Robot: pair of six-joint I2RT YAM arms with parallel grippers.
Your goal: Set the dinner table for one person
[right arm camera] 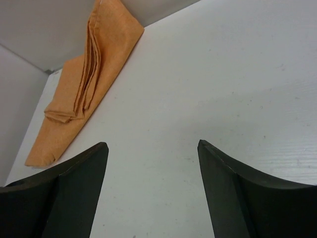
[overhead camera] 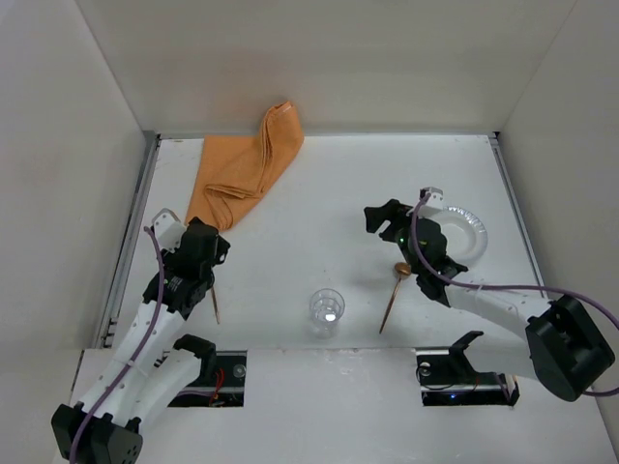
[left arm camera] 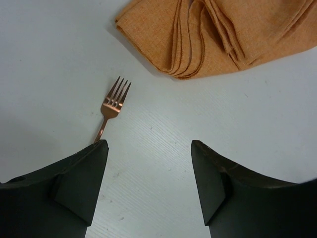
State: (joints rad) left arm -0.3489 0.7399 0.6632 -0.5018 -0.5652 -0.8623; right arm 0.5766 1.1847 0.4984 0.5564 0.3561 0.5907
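The table (overhead camera: 319, 184) lies beneath the left gripper (left arm camera: 149, 148) and right gripper (right arm camera: 152, 148), both with fingers apart, a fork (left arm camera: 111, 105) partly hidden behind one left finger.

table (overhead camera: 319, 184): flat, matte white, wider than deep
edges: thin grey rails (overhead camera: 129, 242) along both sides
pose: level, filling the overhead view's middle

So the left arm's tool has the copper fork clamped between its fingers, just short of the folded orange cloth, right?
Not quite. The left tool is open and holds nothing. The copper fork lies flat on the white table, off to one finger's side, just short of the folded orange cloth. The left wrist view shows this.
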